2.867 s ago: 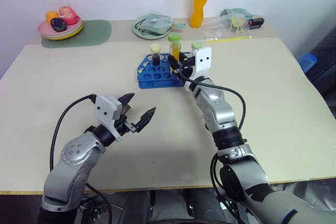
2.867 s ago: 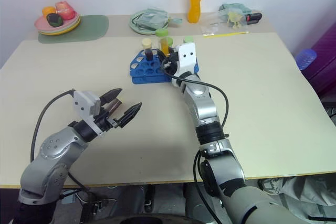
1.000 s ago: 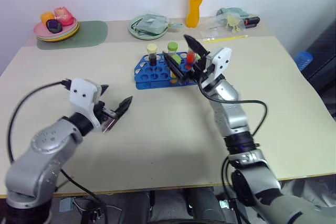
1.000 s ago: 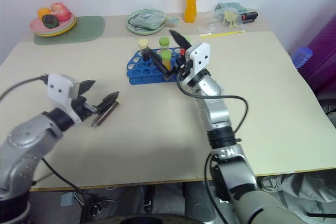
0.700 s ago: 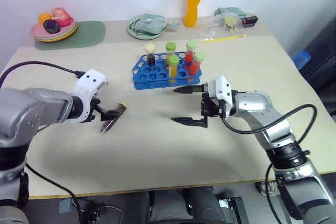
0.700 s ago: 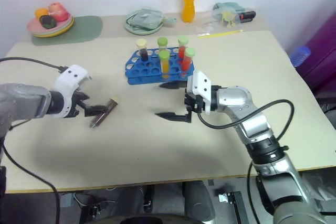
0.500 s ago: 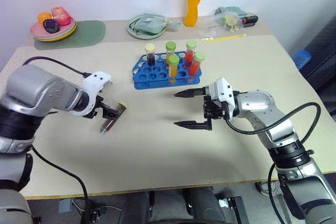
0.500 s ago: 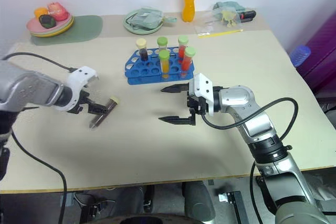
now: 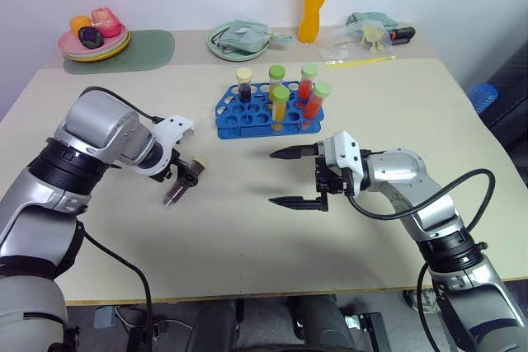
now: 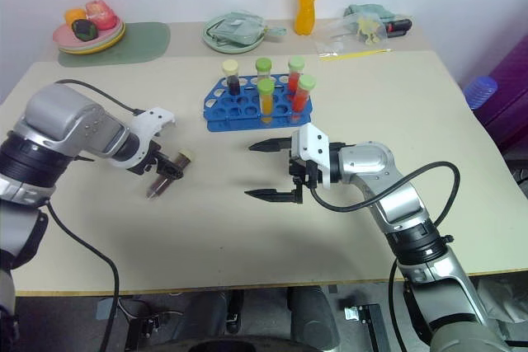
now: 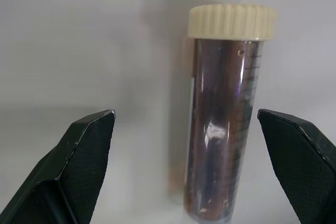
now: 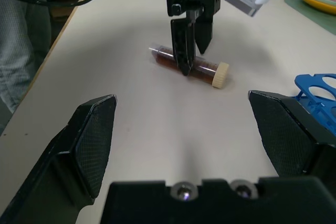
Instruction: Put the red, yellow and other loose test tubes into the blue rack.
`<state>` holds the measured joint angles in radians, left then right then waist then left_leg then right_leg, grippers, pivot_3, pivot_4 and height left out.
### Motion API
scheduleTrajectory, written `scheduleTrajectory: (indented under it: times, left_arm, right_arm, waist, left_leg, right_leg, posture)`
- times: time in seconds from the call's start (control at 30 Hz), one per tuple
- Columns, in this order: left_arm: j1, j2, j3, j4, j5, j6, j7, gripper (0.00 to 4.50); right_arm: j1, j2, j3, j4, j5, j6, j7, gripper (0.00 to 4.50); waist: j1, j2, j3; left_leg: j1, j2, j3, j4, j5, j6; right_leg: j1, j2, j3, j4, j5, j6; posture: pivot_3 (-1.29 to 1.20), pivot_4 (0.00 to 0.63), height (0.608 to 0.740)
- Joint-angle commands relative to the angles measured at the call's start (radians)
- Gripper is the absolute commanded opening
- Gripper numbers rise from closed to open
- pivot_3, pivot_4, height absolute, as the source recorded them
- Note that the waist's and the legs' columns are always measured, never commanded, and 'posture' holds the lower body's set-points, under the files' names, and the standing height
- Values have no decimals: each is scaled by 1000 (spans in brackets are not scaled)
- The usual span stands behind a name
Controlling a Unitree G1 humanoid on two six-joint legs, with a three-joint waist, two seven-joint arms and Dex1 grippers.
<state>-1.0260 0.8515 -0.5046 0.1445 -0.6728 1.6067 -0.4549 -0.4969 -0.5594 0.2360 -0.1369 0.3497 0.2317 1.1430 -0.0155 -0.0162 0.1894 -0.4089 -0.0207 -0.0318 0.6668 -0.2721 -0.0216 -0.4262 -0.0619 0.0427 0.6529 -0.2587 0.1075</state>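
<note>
A dark purple test tube (image 9: pixel 181 184) with a cream cap lies on the table, left of centre. My left gripper (image 9: pixel 183 177) points down over it, open, a finger on each side of the test tube (image 11: pixel 223 129) with gaps showing. The blue rack (image 9: pixel 245 111) stands behind the middle and holds several upright capped tubes: one dark with a cream cap (image 9: pixel 244 86), two yellow ones (image 9: pixel 280 106) and two red ones (image 9: pixel 317 100) with green caps. My right gripper (image 9: pixel 293 177) hovers open at mid-table, pointing toward the left gripper (image 12: pixel 189 45), nothing between its fingers.
A tall orange drink bottle (image 9: pixel 313 6) stands at the back. Beside it are a pale green dish (image 9: pixel 241 40), stacked plates (image 9: pixel 93 45) on a green mat (image 9: pixel 142 47), and small clutter (image 9: pixel 371 32) at the back right. A blue object (image 9: pixel 484 95) sits past the table's right edge.
My left gripper has tipped downward and come down astride the lying tube, its fingers narrowing a little. My right gripper has drawn back from the rack to mid-table, and opened wide.
</note>
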Motion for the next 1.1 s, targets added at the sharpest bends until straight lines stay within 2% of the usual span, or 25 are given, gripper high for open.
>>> scheduleTrajectory:
  times: [0.03, 0.17, 0.2, 0.27, 0.37, 0.43, 0.5, 0.57, 0.63, 0.7, 0.83, 0.97, 1.1]
  left_arm:
    - [-28, 8, 3, 8, 24, 8, -8, 2721]
    - [-24, 13, 7, 2, 20, 8, -13, 830]
    - [-22, 17, 13, -5, 18, 8, -14, 761]
    - [-11, 26, 53, -29, 19, 8, -2, 761]
    - [16, 5, 203, -75, 37, 4, 44, 761]
    - [96, -33, 375, -238, 116, -208, 157, 761]
    - [179, -46, 448, -406, 205, -429, 222, 761]
    - [288, -149, 545, -576, 259, -596, 318, 761]
    - [387, -306, 575, -645, 333, -789, 436, 761]
    - [447, -421, 517, -627, 416, -904, 504, 761]
    - [499, -551, 360, -425, 611, -1238, 552, 761]
    - [476, -656, 330, -188, 674, -1497, 549, 761]
    - [441, -713, 333, -13, 699, -1680, 527, 761]
  right_arm:
    - [-3, 13, -1, -48, 0, -11, -5, 4500]
    - [-6, 20, 2, -51, -1, -9, -6, 4500]
    - [-7, 21, 3, -51, -1, -9, -5, 4500]
    - [-6, 22, 2, -56, -2, -7, -5, 4500]
    - [0, 20, -3, -65, 0, -2, -8, 4500]
    - [13, 19, -13, -73, 3, 6, -22, 4500]
    - [26, 20, -24, -78, 4, 11, -39, 4500]
    - [44, 55, -43, -72, 13, 37, -104, 4500]
    - [55, 112, -57, -44, 4, 39, -184, 4500]
    - [55, 157, -62, -5, -34, 12, -250, 4500]
    - [55, 197, -77, 72, -78, -35, -319, 4500]
    - [53, 191, -90, 114, -88, -76, -325, 4500]
    - [53, 180, -105, 123, -89, -90, -325, 4500]
  waist:
    - [-1, 0, 0]
    - [-1, 0, 0]
    - [0, 0, 0]
    - [0, 0, 0]
    - [0, 0, 0]
    - [1, 0, 0]
    - [3, -2, 1]
    - [5, -2, 0]
    - [8, -2, -1]
    - [11, -3, -2]
    - [17, -3, -2]
    - [26, -3, -2]
    - [26, -3, -2]
  left_leg:
    - [0, 0, 0, 0, 0, 0]
    - [0, 0, 0, 0, 0, 0]
    - [0, 0, 0, 0, 0, 0]
    - [0, 0, 0, 0, 0, 0]
    - [0, 0, 0, 0, 0, 0]
    - [0, 0, 0, 0, 0, 0]
    - [0, 1, 0, 0, 0, 0]
    - [-1, 1, 0, 0, 4, -7]
    - [-1, 0, 0, 0, 4, -7]
    - [0, 0, 1, 0, 4, -7]
    - [0, -1, 0, 1, 2, -3]
    - [0, -2, 1, 1, 2, -2]
    - [0, -2, 2, 0, 2, -2]
  right_leg:
    - [0, 0, 0, 0, 0, 0]
    - [0, 0, 0, 0, 0, 0]
    - [0, 0, 0, 0, 0, 0]
    - [0, 0, 0, 0, 0, 0]
    - [0, 0, 0, 0, 0, 0]
    - [0, 0, 0, 0, 0, 0]
    - [0, -1, 0, 0, 0, 0]
    - [-1, -2, 0, -1, 0, 0]
    - [-1, -3, 1, -1, 0, 0]
    - [0, -3, 1, -1, 1, 0]
    - [0, -2, 1, 1, 2, 1]
    - [0, -2, 1, 0, 2, 1]
    - [0, -1, 1, -1, 2, 1]
  posture:
    - [0, 150, 729]
    - [0, 150, 729]
    - [0, 150, 729]
    - [0, 150, 729]
    - [0, 150, 729]
    - [0, 150, 729]
    - [0, 150, 729]
    - [0, 150, 729]
    - [0, 150, 729]
    - [0, 150, 729]
    - [0, 150, 729]
    - [0, 150, 729]
    - [0, 150, 729]
